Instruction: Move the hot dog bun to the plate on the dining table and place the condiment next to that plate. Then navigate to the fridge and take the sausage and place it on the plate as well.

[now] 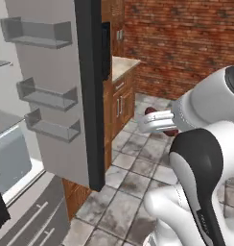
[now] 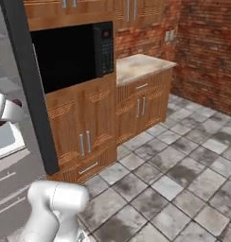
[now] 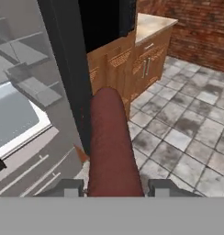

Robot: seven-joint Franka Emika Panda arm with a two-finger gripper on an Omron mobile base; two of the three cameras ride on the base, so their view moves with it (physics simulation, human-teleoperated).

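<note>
Where the fridge (image 1: pixel 52 96) stands at the left with its door swung wide, grey door shelves (image 1: pixel 47 96) face the room and a white interior shows behind; right of the door's dark edge come the black microwave (image 2: pixel 70 56) in wooden cabinets (image 2: pixel 89 127), then a stone-topped counter (image 2: pixel 141 66) against the brick wall; over the grey tiled floor (image 2: pixel 183 179) the gripper (image 3: pixel 114 188) is clamped on the sausage (image 3: pixel 111 147) (dark red-brown, jutting forward between the fingertips (image 3: pixel 68 187)), clear of the fridge.
</note>
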